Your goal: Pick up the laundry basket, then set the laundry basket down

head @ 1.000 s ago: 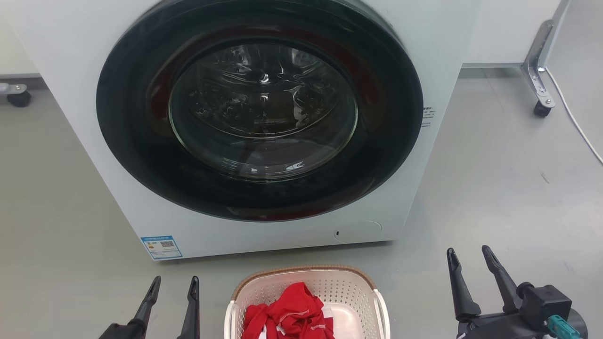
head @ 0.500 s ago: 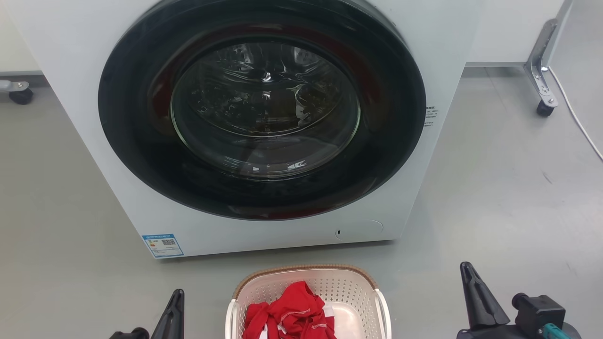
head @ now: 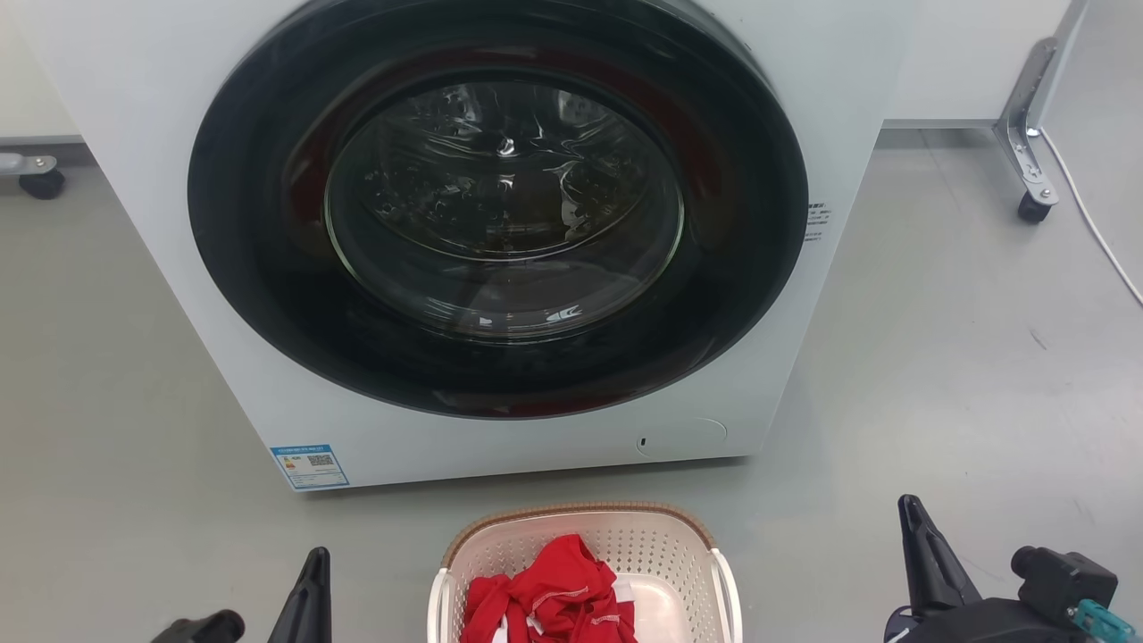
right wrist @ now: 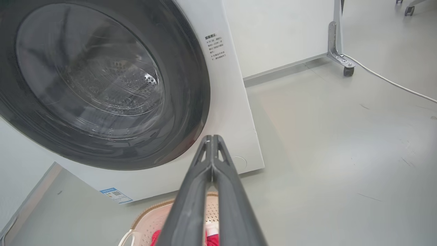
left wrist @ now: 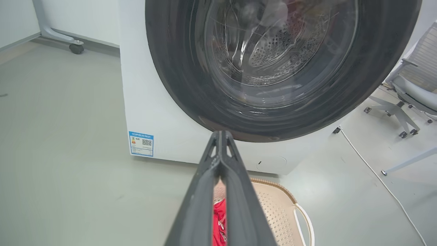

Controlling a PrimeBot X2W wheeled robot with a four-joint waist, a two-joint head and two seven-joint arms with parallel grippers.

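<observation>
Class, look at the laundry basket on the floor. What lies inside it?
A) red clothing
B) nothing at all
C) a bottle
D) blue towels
A: red clothing lies bunched inside the laundry basket, which stands in front of the washing machine.

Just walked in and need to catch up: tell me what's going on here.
A two-armed robot faces a washing machine with its door closed. The laundry basket, holding red clothes, sits on the floor in front of it, not yet picked up. The left gripper and right gripper are both shut and empty, one on each side of the basket, touching nothing.
</observation>
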